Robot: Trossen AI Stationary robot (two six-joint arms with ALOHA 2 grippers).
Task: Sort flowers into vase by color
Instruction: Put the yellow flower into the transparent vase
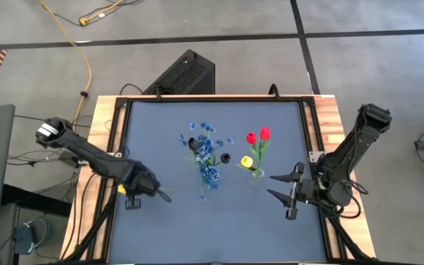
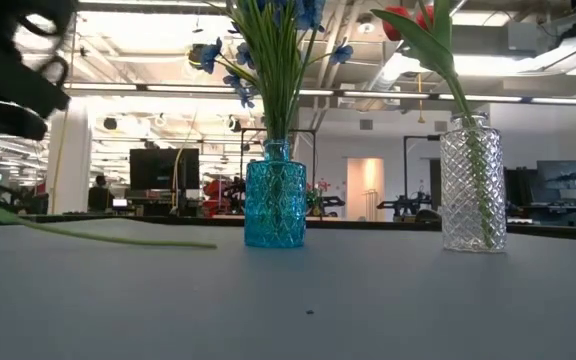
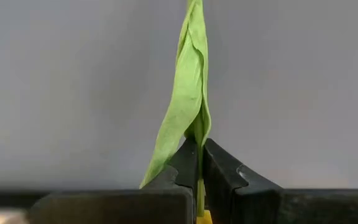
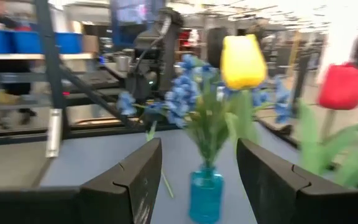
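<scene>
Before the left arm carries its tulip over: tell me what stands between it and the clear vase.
The left end effector grips a yellow tulip by its stem. The blue vase and its flowers stand on the straight line to the clear vase.

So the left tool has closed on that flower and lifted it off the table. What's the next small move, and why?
Probably a further short straight lift. The left tool is shut on the yellow tulip at its leaf and stem, which is already lifted off the table. Raising it higher clears the stem before carrying it toward the clear vase, which already holds a yellow tulip and the red ones. The right tool waits open beside that vase.
</scene>
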